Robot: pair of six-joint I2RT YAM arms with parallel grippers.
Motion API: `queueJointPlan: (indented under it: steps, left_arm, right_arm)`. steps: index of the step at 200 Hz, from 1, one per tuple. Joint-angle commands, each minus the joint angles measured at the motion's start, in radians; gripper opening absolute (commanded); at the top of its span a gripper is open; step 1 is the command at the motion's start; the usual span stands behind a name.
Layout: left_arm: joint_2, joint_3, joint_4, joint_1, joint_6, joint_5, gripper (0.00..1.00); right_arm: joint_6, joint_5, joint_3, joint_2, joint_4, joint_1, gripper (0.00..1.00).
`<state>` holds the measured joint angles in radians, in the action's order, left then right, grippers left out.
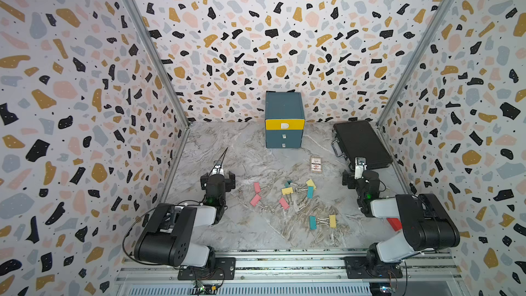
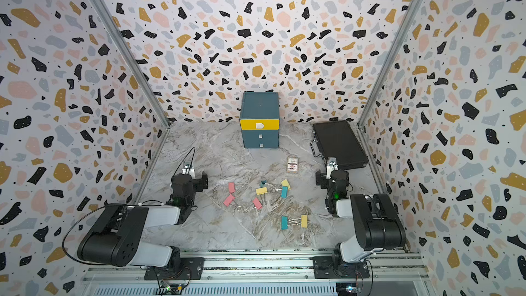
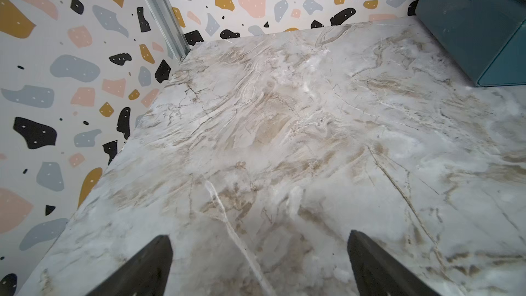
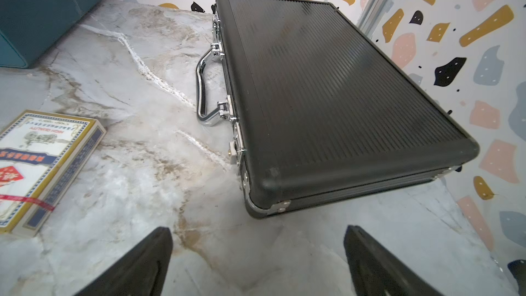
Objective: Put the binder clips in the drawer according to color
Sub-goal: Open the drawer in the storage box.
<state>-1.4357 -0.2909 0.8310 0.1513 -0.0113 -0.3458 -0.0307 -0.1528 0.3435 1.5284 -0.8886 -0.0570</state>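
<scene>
- Mounting rail (image 1: 284, 263) right up front, both arm bases bolted to it, arms folded low over the marble table (image 1: 256, 237).
- Left gripper (image 3: 260, 236): released, jaws spread wide, nothing between them, only bare marble below in the left wrist view.
- Right gripper (image 4: 257, 228): released as well, jaws wide apart and holding nothing, pointing at the near corner of the black briefcase (image 4: 341, 81).
- Between the arms, the binder clips (image 1: 287, 191) all lie loose on the table. Nearest pair: a teal clip (image 1: 312, 222) and a yellow clip (image 1: 332, 221), their wire handles meeting between them.
- Next back, three pink clips (image 1: 284, 203) spread over the left side of the scatter, each apart from the others.
- Just beyond, a tight cluster (image 1: 310, 192) of two yellow and two teal, wire handles crossing in the middle.
- Card packet (image 1: 316, 164) lies flat past the clips, apart from them.
- Briefcase lies flat and closed by the right wall, chrome handle facing the centre.
- Drawer chest (image 1: 284, 103) stands against the back wall at centre, well apart from the clips. Yellow top drawer (image 1: 273, 124), two teal ones below it, all three pushed in, white tabs showing.
</scene>
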Motion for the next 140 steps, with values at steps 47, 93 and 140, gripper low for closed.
queueJointPlan:
  steps: [47, 93, 140]
  left_arm:
    - [0.012, -0.021, 0.025, -0.007, 0.004, -0.001, 1.00]
    - [0.013, -0.021, 0.025, -0.007, 0.005, -0.001, 1.00]
    - [0.054, 0.025, 0.088, 0.013, 0.026, -0.028, 1.00]
  right_arm:
    - [0.006, -0.001, 0.008, -0.016, 0.003, 0.003, 1.00]
    - [0.005, -0.001, 0.008, -0.016, 0.003, 0.004, 1.00]
    - [0.001, 0.005, 0.002, -0.028, -0.010, 0.003, 1.00]
